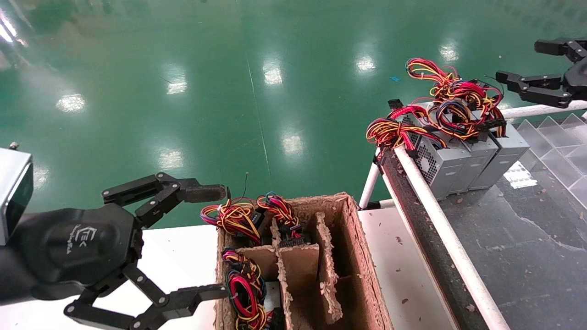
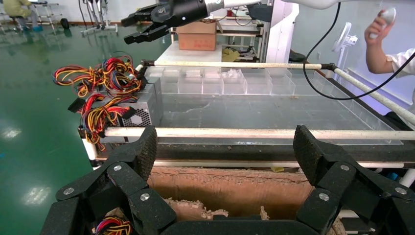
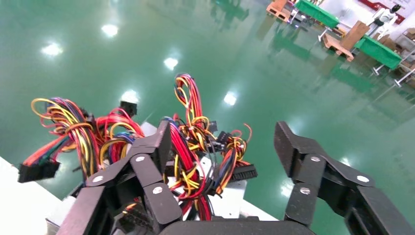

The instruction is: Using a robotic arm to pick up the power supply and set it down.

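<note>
Three grey boxes (image 1: 463, 158) with wire bundles stand side by side on the dark conveyor table (image 1: 527, 238), against its white rail (image 1: 440, 220). The left gripper (image 1: 215, 240) hangs spread wide and empty beside the cardboard crate (image 1: 362, 256), level with its near-left slot, where the power supply (image 1: 245, 288) sits, red and magenta loops showing. The right gripper (image 1: 518, 62) hovers open, holding nothing, beyond the three boxes.

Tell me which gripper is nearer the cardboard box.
Left. The left gripper hangs open at the cardboard box; the right gripper hangs open far off, beyond the grey power supplies.
</note>
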Tool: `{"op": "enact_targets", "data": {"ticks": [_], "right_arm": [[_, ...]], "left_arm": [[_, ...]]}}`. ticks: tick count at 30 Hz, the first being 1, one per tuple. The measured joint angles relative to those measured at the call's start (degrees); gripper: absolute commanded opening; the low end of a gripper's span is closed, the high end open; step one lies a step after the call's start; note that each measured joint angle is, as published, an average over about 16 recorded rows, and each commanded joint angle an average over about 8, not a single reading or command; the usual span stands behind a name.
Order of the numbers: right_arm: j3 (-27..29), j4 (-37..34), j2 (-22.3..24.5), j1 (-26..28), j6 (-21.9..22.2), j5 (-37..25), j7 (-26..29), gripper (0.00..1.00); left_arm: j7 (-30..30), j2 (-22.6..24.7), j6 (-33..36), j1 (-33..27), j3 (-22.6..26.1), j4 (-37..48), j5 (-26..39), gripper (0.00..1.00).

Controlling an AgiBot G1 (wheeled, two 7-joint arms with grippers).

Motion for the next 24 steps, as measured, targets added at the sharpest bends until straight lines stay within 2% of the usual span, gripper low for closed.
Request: {"op": "enact_targets", "data": {"ticks": [24], "right_arm": [[1.26, 22.29, 3.02, -15.58, -7.36, 13.95, 9.76, 1.00]], "left_arm": [[0.02, -0.01, 0.00, -0.01, 0.03, 0.02, -0.02, 1.00]]}}
